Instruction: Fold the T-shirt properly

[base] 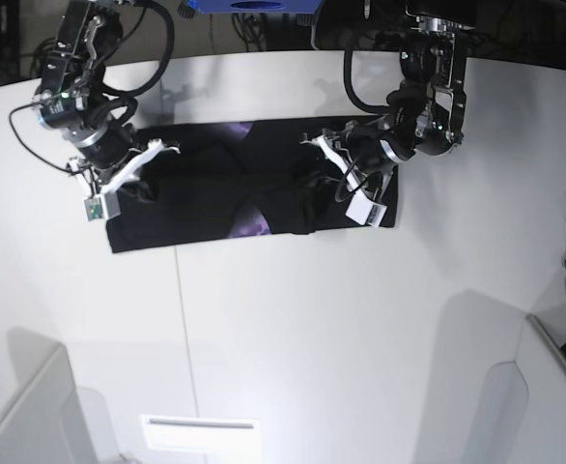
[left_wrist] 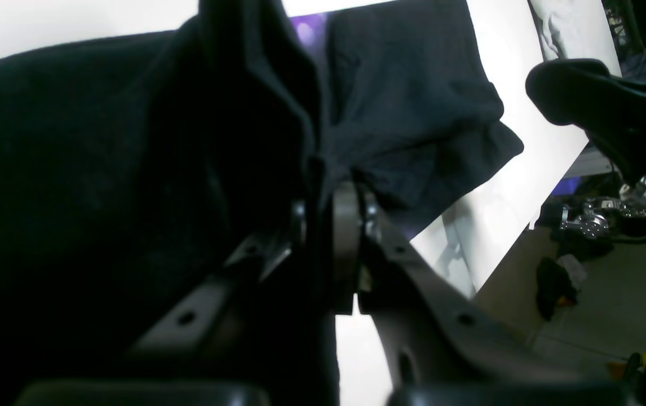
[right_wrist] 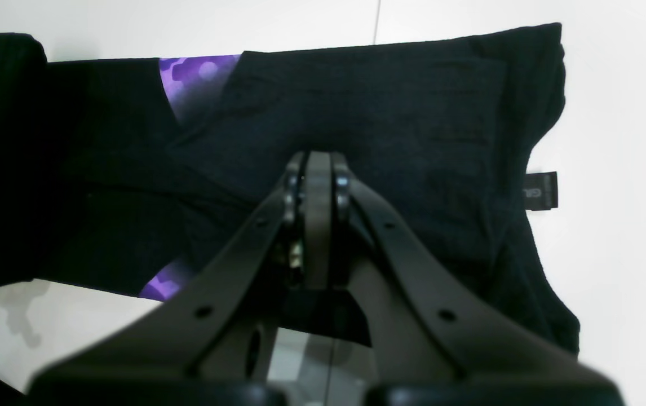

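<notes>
**T-shirt Folded Into a Band, Both Claws Over the Cloth**

The white bench has bare surface across its near half in the base view. A thin seam line runs across the bench from the near edge toward the cloth.

Beyond that bare area lies the large black short-sleeved cloth T-shirt. It is gathered into a long horizontal band on the far half of the bench. A patch of purple print shows at the middle of the band where the folded layers part. In the right wrist view the same print appears between two overlapping black flaps, and a small black neck tag projects from the garment's edge onto the bench.

The left claw is at the end of the band on the right of the base view. Its jaws are opening by a fold of the T-shirt; in the left wrist view the black cloth lies beside the fingers and drapes up and to the left.

The right claw is at the opposite end of the band. Its fingers are pressed together with no gap, and no cloth shows between them. Its tips are over the black cloth; contact with the cloth cannot be determined.

Both arms reach in from the far edge of the bench.
</notes>
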Robot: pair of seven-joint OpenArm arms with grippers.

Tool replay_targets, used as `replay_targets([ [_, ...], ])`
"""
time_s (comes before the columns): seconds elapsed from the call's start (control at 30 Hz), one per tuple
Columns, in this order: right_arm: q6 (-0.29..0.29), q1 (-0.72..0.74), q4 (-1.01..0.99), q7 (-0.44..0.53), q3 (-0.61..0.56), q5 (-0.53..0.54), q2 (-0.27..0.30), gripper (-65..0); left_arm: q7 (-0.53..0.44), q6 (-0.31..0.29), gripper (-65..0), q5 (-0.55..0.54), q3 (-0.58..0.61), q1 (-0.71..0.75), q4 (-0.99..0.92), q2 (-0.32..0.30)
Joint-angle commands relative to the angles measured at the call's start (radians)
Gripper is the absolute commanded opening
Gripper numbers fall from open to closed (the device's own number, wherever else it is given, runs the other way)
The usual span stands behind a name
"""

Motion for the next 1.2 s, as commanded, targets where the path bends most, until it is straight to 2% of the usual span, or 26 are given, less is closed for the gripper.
replay_targets([
  [0.0,0.004,0.007,0.018,0.020,0.004,0.011,0.006,-65.0,-0.013,-0.011,-55.5,-0.023,0.000,-0.008,0.018,0.000],
  [0.2,0.004,0.007,0.018,0.019,0.004,0.011,0.006,-65.0,-0.013,-0.011,-29.0,-0.023,0.005,-0.008,0.018,0.000],
  [0.33,0.004,0.007,0.018,0.017,0.004,0.011,0.006,-65.0,-0.013,-0.011,-17.9,-0.023,0.005,-0.009,0.018,0.002],
  [0.43,0.004,0.007,0.018,0.019,0.004,0.011,0.006,-65.0,-0.013,-0.012,-16.0,-0.025,0.010,-0.024,0.018,0.002],
  [0.6,0.004,0.008,0.018,0.022,0.004,0.011,0.006,-65.0,-0.013,-0.012,-16.1,-0.028,0.085,-0.071,0.032,0.002],
  [0.7,0.004,0.011,0.018,0.022,0.004,0.011,0.006,-65.0,-0.013,-0.012,-16.6,-0.091,0.079,-0.100,0.056,-0.006],
  [0.77,0.004,0.011,0.019,0.022,0.010,0.011,0.006,-65.0,-0.013,-0.012,-21.9,-0.172,0.006,-0.107,0.081,-0.028],
  [0.8,0.004,0.011,0.019,0.020,0.011,0.011,0.006,-65.0,-0.013,-0.012,-28.0,-0.219,-0.049,-0.101,0.089,-0.063],
  [0.87,0.004,0.007,0.022,0.020,0.013,0.011,0.006,-65.0,-0.013,-0.012,-43.9,-0.296,-0.141,-0.064,0.086,-0.150],
  [0.93,0.004,0.005,0.021,0.019,0.013,0.011,0.007,-65.0,-0.016,-0.012,-65.0,-0.330,-0.234,-0.003,0.084,-0.236],
  [1.0,0.004,0.007,0.019,0.022,0.010,0.011,0.009,-65.0,-0.017,-0.012,-65.0,-0.330,-0.336,0.061,0.084,-0.281],
  [1.07,0.004,0.016,0.019,0.022,0.004,0.011,0.009,-65.0,-0.017,-0.015,-65.0,-0.316,-0.415,0.112,0.086,-0.288],
  [1.17,0.004,0.050,0.018,0.016,0.004,0.011,0.006,-65.0,-0.019,-0.018,-65.0,-0.195,-0.481,0.170,0.099,-0.281],
])
